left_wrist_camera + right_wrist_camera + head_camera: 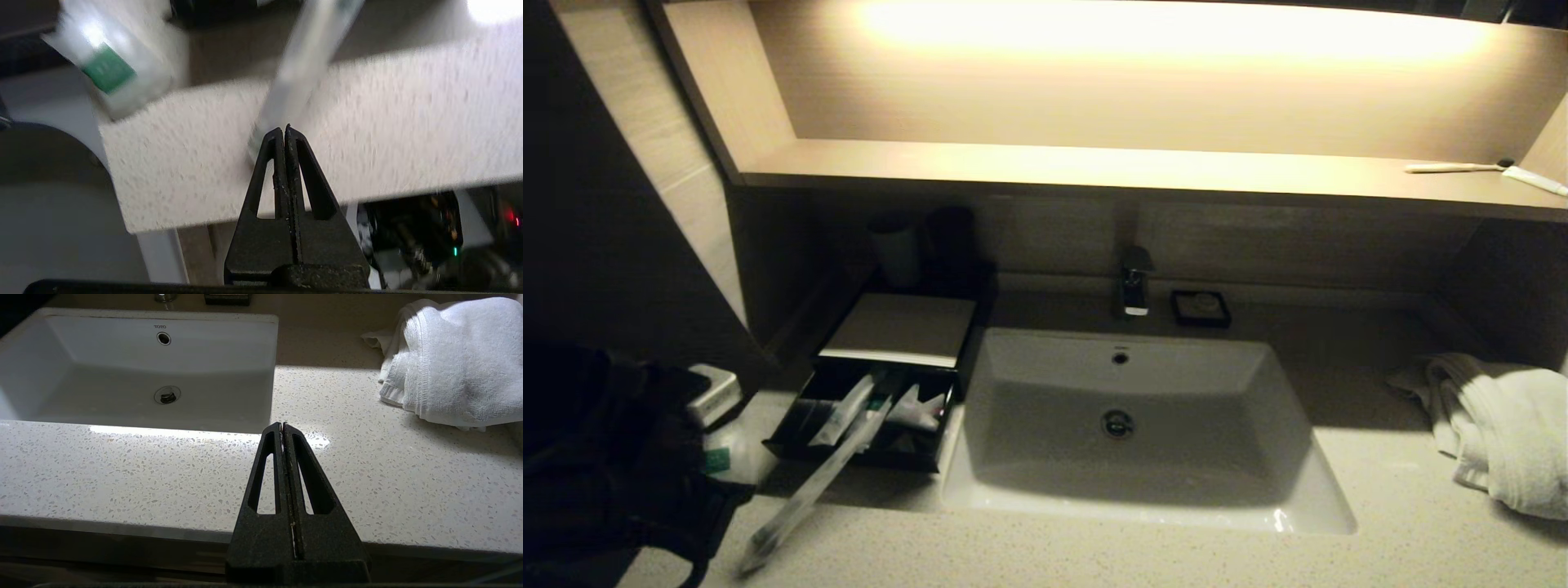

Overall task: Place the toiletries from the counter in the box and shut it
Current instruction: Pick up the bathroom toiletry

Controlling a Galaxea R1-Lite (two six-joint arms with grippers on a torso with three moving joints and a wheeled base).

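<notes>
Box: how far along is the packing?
Partly done. The box has its drawer open with several toiletries already inside. In hand: nothing; the left gripper is shut at the end of a long wrapped stick lying from drawer to counter. Left: the green-labelled sachet on the counter, then shutting the drawer.

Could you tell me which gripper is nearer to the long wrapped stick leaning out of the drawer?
The left. The left gripper is shut right at the lower end of the stick, but not holding it. The right gripper sits shut over the counter before the basin, well away.
</notes>
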